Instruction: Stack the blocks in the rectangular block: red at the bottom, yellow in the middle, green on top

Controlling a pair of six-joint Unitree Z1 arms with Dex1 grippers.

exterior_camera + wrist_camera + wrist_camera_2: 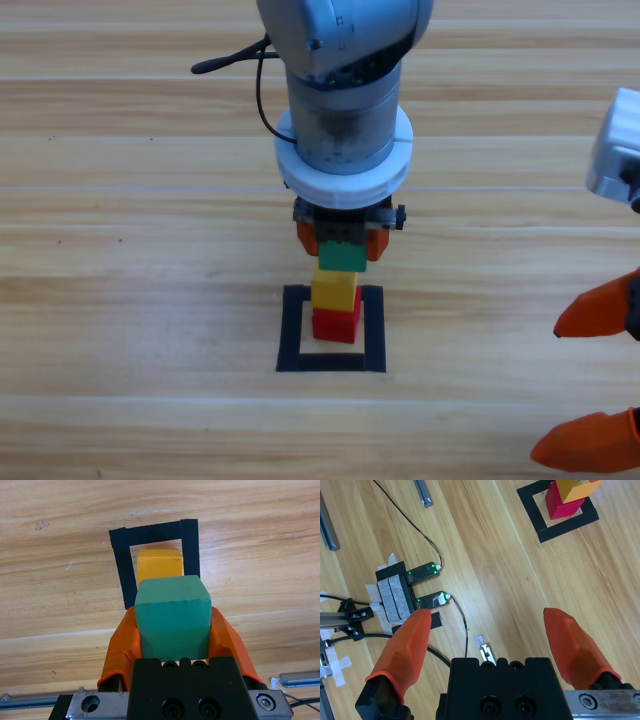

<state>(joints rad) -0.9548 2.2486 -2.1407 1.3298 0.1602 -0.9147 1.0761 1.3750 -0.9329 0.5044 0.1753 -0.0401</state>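
Right now the left gripper [342, 243] is hanging over the middle of the table with its orange jaws closed on the sides of the green cube [173, 616], and that cube is sitting directly above the yellow cube [335, 290], which is resting on the red cube [336, 324] inside the rectangular block [294, 330] of black tape. From the high view the green cube looks to be touching or just above the yellow one; whether it is fully seated cannot be told. In the left wrist view the yellow top is peeking out beyond the green cube, roughly centred but sitting a little to one side, so the alignment is close rather than perfect. The step in hand is, by my judgement, the placing of the last cube, and doing it well is calling for a small sideways correction first, then a straight, slow descent until the green face is lying flat on the yellow, and only then a gentle, even opening of the jaws so neither pad drags the cube or tips the two beneath. Lifting straight up afterwards is safest. The right gripper [597, 374] is waiting at the right edge, jaws spread wide and holding nothing.
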